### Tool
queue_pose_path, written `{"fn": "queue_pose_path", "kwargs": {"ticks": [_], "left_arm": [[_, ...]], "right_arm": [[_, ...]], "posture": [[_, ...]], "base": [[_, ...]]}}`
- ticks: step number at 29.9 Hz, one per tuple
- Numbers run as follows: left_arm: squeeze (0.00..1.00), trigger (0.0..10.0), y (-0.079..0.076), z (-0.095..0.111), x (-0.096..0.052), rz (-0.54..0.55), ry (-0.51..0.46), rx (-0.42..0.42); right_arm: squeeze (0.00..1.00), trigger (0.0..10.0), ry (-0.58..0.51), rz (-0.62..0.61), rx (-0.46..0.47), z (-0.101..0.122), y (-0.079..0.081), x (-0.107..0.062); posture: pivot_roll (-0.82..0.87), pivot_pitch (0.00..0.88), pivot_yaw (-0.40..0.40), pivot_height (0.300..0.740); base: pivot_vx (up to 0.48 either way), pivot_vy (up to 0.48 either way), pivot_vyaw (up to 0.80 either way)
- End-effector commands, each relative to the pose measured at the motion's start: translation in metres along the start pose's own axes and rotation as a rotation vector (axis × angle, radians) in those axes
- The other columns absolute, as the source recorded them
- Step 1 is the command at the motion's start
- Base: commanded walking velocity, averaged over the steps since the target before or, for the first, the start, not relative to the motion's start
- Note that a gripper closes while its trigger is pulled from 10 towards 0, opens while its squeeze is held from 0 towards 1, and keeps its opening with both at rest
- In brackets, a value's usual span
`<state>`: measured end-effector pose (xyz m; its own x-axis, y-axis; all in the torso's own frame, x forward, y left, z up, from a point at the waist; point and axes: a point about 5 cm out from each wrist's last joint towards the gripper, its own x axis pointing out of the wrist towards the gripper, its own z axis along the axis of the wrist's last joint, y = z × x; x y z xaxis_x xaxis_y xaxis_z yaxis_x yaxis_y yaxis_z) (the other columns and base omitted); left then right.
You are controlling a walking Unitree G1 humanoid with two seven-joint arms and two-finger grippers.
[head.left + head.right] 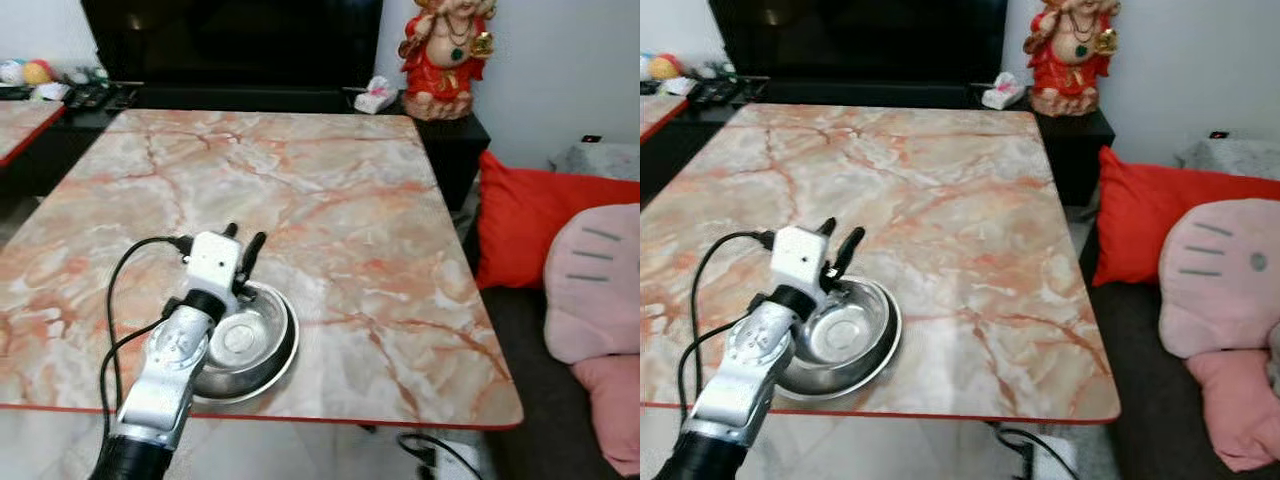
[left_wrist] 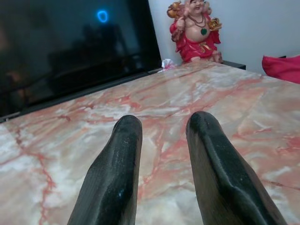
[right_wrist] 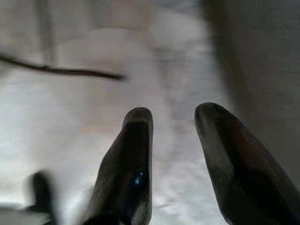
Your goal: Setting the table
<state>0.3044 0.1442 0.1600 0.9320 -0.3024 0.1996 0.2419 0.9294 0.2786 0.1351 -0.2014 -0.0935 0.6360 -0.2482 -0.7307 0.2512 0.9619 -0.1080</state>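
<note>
While the left claw (image 1: 243, 240) gapes, a round steel bowl (image 1: 245, 345) sits on veined marble.

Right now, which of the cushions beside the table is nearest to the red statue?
The red cushion. It lies farther back, toward the statue, while the two pink cushions sit closer to the robot.

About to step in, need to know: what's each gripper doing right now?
Left gripper: open, empty, above the steel bowl.
Right gripper: open, empty, on the move.
</note>
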Motion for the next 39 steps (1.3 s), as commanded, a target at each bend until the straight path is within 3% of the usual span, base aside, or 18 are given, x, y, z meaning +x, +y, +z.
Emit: {"fn": "queue_pose_path", "kwargs": {"ticks": [1,3,5,10,20,29,39], "left_arm": [[0.0,10.0,-0.004,0.001,0.006,-0.03,-0.014,0.002],[0.0,10.0,-0.005,0.001,0.006,-0.033,-0.016,0.002],[0.0,10.0,-0.006,0.001,0.009,-0.037,-0.027,0.002],[0.0,10.0,-0.003,-0.001,0.01,-0.024,-0.03,-0.005],[0.0,10.0,0.014,-0.004,0.002,0.088,-0.029,-0.028],[0.0,10.0,0.02,-0.004,-0.002,0.111,-0.023,-0.019],[0.0,10.0,0.024,-0.002,-0.004,0.125,-0.026,-0.006]], "right_arm": [[0.0,10.0,-0.043,-0.074,0.035,0.002,-0.027,-0.001],[0.0,10.0,-0.045,-0.087,0.042,0.002,-0.032,-0.002],[0.0,10.0,-0.044,-0.121,0.049,0.001,-0.048,-0.003],[0.0,10.0,-0.043,-0.12,0.04,0.001,-0.054,-0.003],[0.0,10.0,-0.021,-0.088,0.072,-0.004,-0.038,-0.004],[0.0,10.0,0.01,-0.057,0.078,-0.005,-0.026,-0.002],[0.0,10.0,0.021,-0.033,0.071,-0.006,-0.023,-0.002]], "posture": [[-0.01,0.0,0.018,0.74],[-0.01,0.0,0.018,0.74],[-0.02,0.0,0.012,0.74],[-0.01,0.0,-0.001,0.74],[0.02,0.0,-0.027,0.74],[0.04,0.0,-0.033,0.74],[0.07,0.0,-0.033,0.74]], "base": [[0.0,0.0,0.0],[0.0,0.0,0.0],[0.0,0.0,0.0],[0.0,0.0,0.0],[0.0,0.025,0.0],[0.0,0.303,-0.17],[0.0,0.306,-0.11]]}}
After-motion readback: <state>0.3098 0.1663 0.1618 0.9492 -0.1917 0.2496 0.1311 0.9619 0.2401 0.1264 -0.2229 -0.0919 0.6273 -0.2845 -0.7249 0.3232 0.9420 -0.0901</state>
